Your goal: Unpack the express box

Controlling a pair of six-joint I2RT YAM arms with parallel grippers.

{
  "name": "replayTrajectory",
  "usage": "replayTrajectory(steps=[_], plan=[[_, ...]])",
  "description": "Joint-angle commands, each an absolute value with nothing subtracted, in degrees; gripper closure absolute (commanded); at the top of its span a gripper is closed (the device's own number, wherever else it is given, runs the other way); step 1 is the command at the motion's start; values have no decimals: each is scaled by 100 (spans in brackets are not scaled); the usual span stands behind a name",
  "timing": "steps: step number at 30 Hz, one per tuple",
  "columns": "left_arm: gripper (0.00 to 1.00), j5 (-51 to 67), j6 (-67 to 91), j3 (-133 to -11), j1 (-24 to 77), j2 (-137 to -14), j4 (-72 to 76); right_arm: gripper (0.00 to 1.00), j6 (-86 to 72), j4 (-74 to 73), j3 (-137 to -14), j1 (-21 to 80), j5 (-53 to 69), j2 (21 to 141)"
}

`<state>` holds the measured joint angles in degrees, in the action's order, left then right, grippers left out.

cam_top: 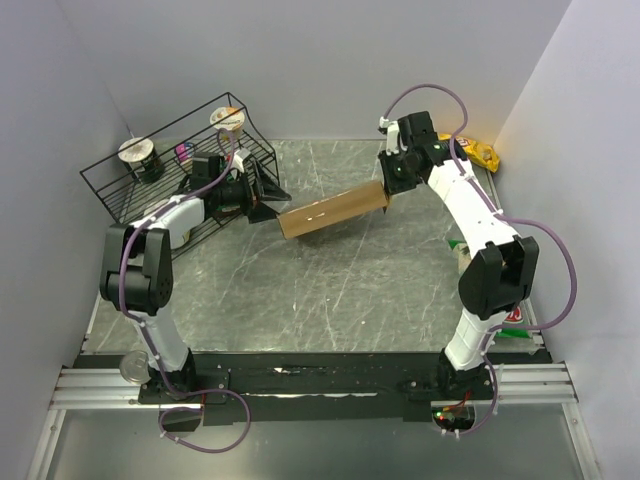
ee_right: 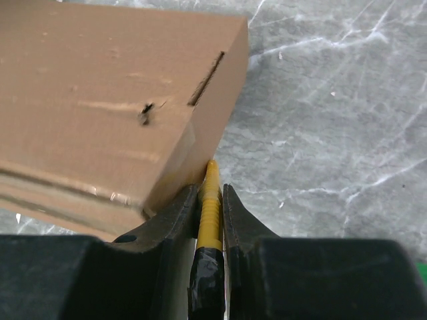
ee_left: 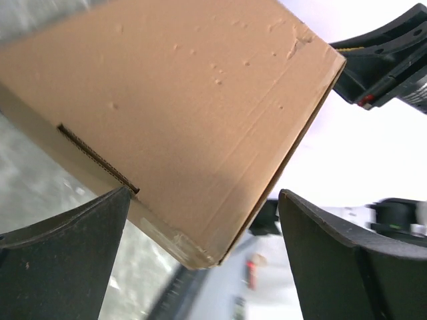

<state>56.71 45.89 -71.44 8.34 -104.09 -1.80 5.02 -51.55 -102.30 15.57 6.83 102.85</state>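
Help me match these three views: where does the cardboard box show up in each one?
Top external: the express box shows mid-picture, slanting up to the right.
Left wrist: it fills the upper left, reaching between the fingers of the open left gripper.
Right wrist: upper left, beside the yellow tool pinched by the right gripper.
Shared landmark: the grey marbled tabletop.

Robot lab test cell.
Plain white panels box in a marble-look desk; the left arm and right arm stand bolted to an aluminium rail.
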Motion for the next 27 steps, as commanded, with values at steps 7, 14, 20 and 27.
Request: replayTrajectory(steps=[7,14,20,27], plan=[[2,6539,5511,-7743,1063,-10749,545,100,106,-4975,-10432,1758,1758,10362],[1,6556,5598,-8006,1107,-10933,554,100,9,-5001,-10476,1749,1960,10468],[4,6688,5975,-8121,1107,-11127,578,100,-334,-5159,-10354,1749,2381,10407],[4,6768,6408,-8753,1107,-11644,844,100,-684,-5238,-10142,1556,3101,10388]])
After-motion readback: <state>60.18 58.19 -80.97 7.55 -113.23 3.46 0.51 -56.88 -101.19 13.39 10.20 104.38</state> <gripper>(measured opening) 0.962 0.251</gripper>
